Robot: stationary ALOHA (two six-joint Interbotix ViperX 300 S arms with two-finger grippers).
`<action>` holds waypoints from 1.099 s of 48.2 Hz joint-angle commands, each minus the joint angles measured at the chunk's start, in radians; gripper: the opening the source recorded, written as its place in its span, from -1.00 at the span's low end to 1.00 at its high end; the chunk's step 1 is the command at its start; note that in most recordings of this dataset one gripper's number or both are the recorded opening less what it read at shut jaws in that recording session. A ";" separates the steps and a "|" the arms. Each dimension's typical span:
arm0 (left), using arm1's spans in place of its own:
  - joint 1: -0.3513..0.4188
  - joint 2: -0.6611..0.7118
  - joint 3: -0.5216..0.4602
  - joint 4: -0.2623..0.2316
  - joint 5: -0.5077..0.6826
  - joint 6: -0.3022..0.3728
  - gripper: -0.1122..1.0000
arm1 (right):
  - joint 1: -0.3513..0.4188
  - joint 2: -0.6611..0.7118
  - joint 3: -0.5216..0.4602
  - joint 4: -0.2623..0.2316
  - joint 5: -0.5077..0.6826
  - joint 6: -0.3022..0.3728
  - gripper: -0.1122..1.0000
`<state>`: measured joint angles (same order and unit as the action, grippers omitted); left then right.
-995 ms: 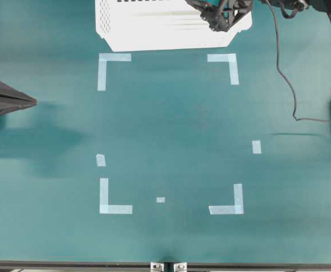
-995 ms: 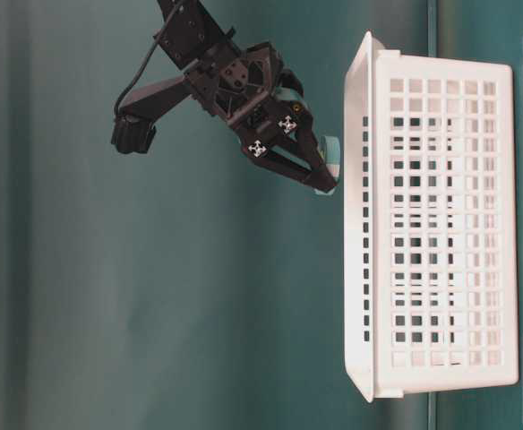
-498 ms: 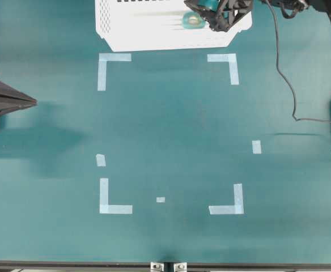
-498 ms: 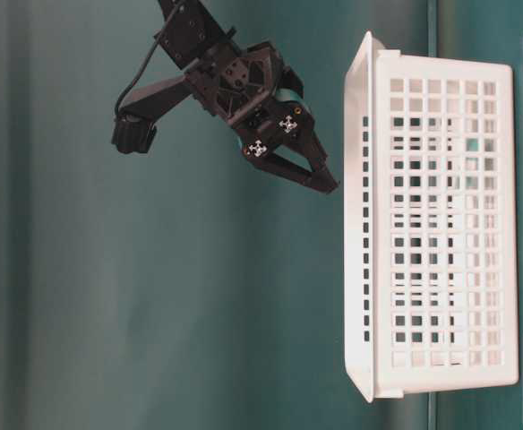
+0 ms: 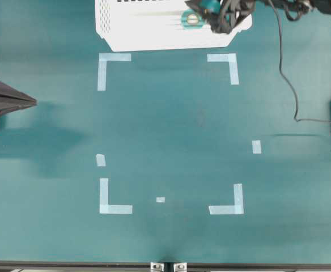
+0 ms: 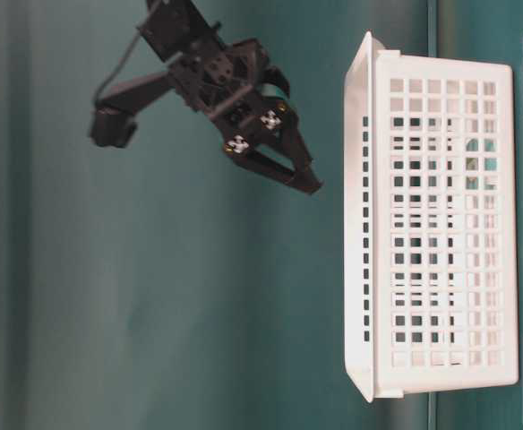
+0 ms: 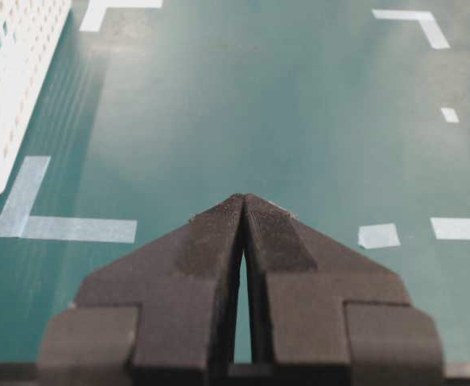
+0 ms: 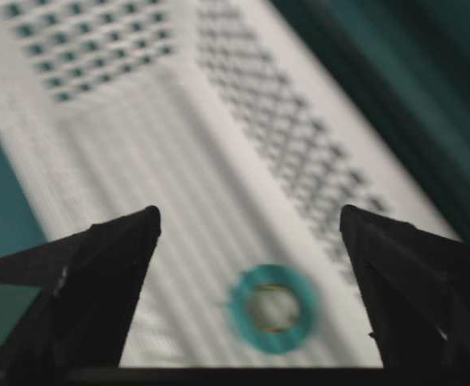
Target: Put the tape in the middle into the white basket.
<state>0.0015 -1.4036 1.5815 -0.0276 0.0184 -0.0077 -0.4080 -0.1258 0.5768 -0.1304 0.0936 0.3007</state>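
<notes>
The left gripper (image 7: pixel 243 211) is sitting at the left edge of the table (image 5: pixel 171 124), its two fingers (image 7: pixel 203 249) pressed together tip to tip and gripping nothing. Beyond those closed tips, pale tape marks (image 7: pixel 66 229) are lying flat on the green surface, and a corner of the white basket (image 7: pixel 10 88) is showing off to the fingers' left.

Further right, the right gripper (image 8: pixel 247 241) is hanging above the white basket (image 5: pixel 148 28) with its fingers (image 8: pixel 98 265) spread wide and nothing between them. The tape (image 8: pixel 273 309) is lying flat on the basket's ribbed bottom, below the gap between the open fingers and a little nearer the right one, touching neither. In the overhead view the tape (image 5: pixel 191 19) is resting just beside the fingertips, a little right of the basket's middle.
</notes>
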 commanded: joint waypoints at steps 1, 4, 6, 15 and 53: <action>0.003 0.008 -0.014 0.000 -0.009 0.002 -0.99 | 0.057 -0.049 0.003 -0.002 -0.017 -0.002 0.94; 0.003 0.008 -0.012 0.000 -0.009 0.002 -0.99 | 0.092 -0.061 0.020 -0.002 -0.031 -0.002 0.94; 0.003 0.008 -0.012 0.002 -0.009 0.002 -0.99 | 0.117 -0.069 0.032 -0.002 -0.041 -0.002 0.95; 0.003 0.008 -0.012 0.000 -0.009 0.002 -0.99 | 0.225 -0.080 0.072 -0.002 -0.091 -0.002 0.94; 0.003 0.008 -0.014 0.000 -0.009 0.002 -0.99 | 0.337 -0.187 0.181 -0.002 -0.101 -0.014 0.94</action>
<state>0.0015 -1.4051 1.5815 -0.0276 0.0199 -0.0077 -0.0721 -0.2715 0.7547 -0.1304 0.0031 0.2853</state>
